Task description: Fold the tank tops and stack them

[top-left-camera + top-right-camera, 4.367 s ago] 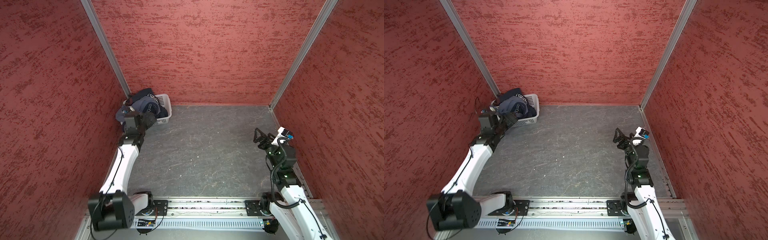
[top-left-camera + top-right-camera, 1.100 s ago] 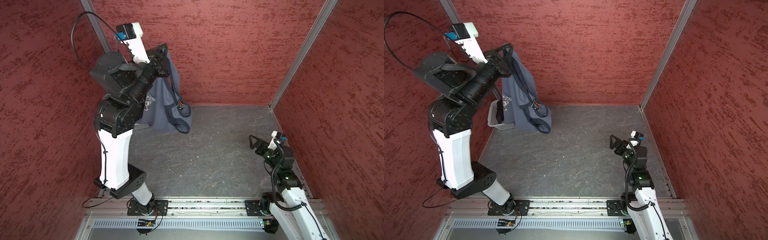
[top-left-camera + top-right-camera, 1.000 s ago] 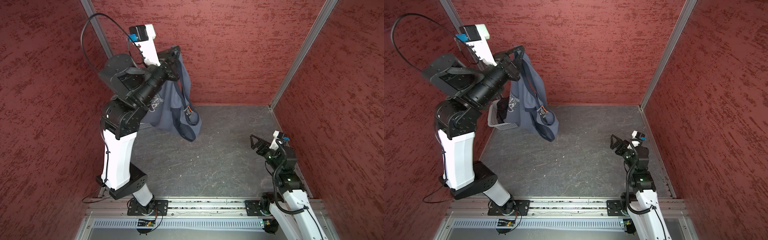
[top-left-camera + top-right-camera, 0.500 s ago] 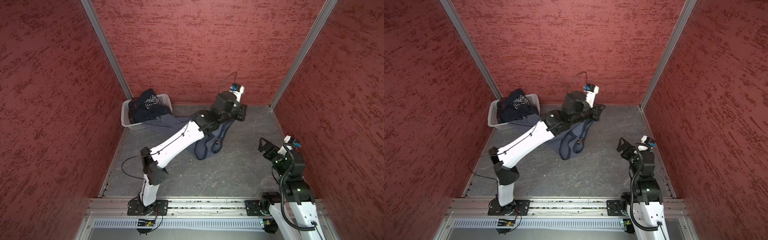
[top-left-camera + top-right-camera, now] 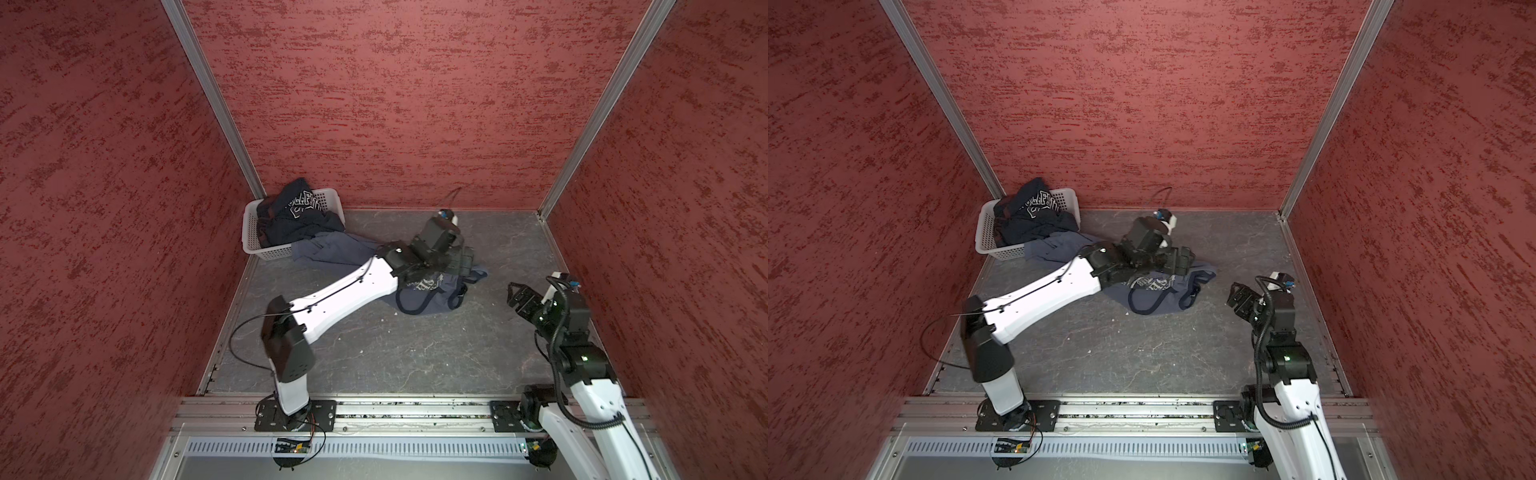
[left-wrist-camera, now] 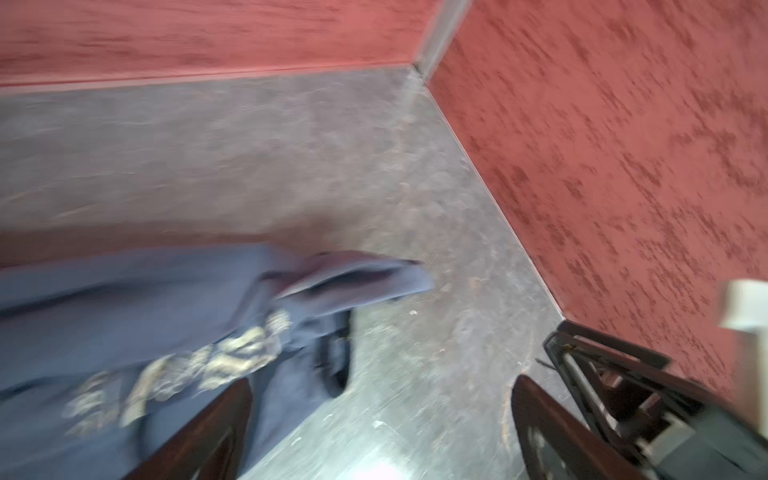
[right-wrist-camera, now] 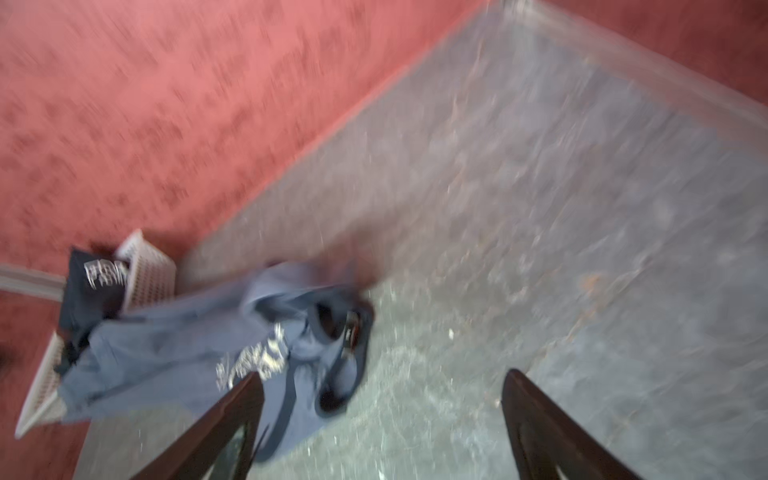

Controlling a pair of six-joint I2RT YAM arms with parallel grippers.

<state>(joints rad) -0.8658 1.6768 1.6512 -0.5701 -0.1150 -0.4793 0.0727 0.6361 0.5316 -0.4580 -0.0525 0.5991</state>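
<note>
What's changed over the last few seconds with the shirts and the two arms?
The left gripper lifted the grey-blue tank top out of the basket, swung it high, then carried it rightward and let it go on the floor; its fingers now stand open. The right gripper shifted only slightly, open and empty. The navy tank top stayed in the basket.
</note>
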